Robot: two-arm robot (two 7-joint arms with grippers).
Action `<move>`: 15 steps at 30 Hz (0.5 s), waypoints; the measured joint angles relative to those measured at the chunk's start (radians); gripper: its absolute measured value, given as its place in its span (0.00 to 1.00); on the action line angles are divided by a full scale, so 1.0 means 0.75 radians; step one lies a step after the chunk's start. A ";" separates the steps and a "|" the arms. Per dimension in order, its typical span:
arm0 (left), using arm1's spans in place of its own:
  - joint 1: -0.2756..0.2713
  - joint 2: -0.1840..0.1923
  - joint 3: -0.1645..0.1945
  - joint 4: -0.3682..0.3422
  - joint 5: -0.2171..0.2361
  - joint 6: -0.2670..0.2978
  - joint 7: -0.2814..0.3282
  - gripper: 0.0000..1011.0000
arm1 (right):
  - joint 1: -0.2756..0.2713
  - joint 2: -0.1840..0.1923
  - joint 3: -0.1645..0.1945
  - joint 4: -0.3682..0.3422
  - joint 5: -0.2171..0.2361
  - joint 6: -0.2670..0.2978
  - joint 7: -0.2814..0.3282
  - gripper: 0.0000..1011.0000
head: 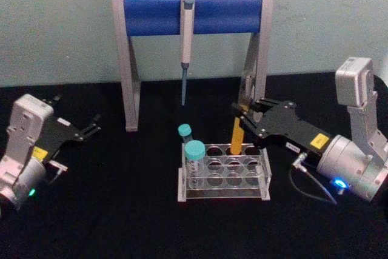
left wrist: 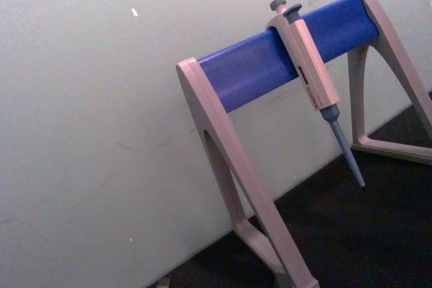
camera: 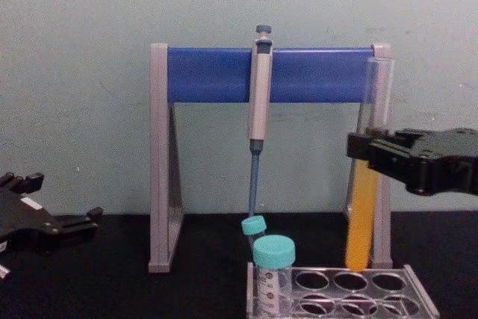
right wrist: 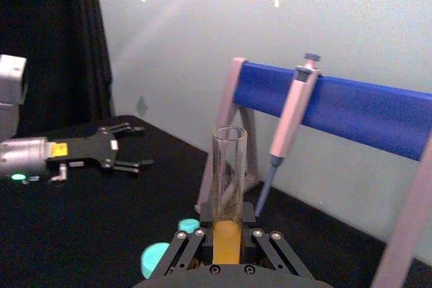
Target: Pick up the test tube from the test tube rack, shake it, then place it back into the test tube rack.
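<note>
Right gripper point(head: 242, 118) is clamping the test tube point(head: 236, 139) around mid-length, about at the top of the orange-yellow fill. It is holding the tube upright over the back row of the test tube rack point(head: 224, 195), which is sitting mid-table in front of the pipette stand point(head: 159, 15) by the back edge. The chest view is showing the tube's foot level with the rack's top plate; cannot tell whether it is inside a hole or just above it. Judgement: the upright hold is keeping liquid away from the open mouth, and the high grip is leaving the lower part free to pass through a hole. Room is looking tight behind the tube, where the stand's right leg and the hanging pipette point(head: 187, 34) are standing close. Two teal-capped vials point(head: 194, 150) are occupying the rack's left end, apart from the tube. Straight up and toward the table's front edge is looking open. Left gripper point(head: 91, 127) is idling near the left edge, fingers apart, holding nothing.
</note>
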State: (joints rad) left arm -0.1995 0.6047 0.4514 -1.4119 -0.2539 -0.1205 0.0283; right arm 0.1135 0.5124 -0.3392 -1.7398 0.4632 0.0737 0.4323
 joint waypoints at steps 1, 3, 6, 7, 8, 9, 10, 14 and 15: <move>0.000 0.000 0.000 0.000 0.000 0.000 0.000 0.99 | 0.000 0.000 0.000 0.000 0.000 0.000 0.000 0.22; 0.000 0.000 0.000 0.000 0.000 0.000 0.000 0.99 | 0.012 -0.007 -0.013 0.004 0.002 0.001 0.006 0.22; 0.000 0.000 0.000 0.000 0.000 0.000 0.000 0.99 | 0.032 -0.020 -0.033 0.019 0.004 0.001 0.012 0.22; 0.000 0.000 0.000 0.000 0.000 0.000 0.000 0.99 | 0.045 -0.029 -0.043 0.030 0.004 0.001 0.013 0.22; 0.000 0.000 0.000 0.000 0.000 0.000 0.000 0.99 | 0.051 -0.033 -0.047 0.037 0.004 0.001 0.013 0.22; 0.000 0.000 0.000 0.000 0.000 0.000 0.000 0.99 | 0.058 -0.038 -0.051 0.043 0.003 0.001 0.013 0.22; 0.000 0.000 0.000 0.000 0.000 0.000 0.000 0.99 | 0.072 -0.046 -0.058 0.056 0.002 0.000 0.013 0.22; 0.000 0.000 0.000 0.000 0.000 0.000 0.000 0.99 | 0.099 -0.064 -0.068 0.090 0.001 -0.004 0.012 0.22; 0.000 0.000 0.000 0.000 0.000 0.000 0.000 0.99 | 0.114 -0.076 -0.070 0.112 0.000 -0.009 0.010 0.22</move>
State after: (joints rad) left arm -0.1995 0.6047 0.4514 -1.4120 -0.2539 -0.1205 0.0283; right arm 0.1988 0.4558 -0.3921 -1.6558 0.4632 0.0666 0.4398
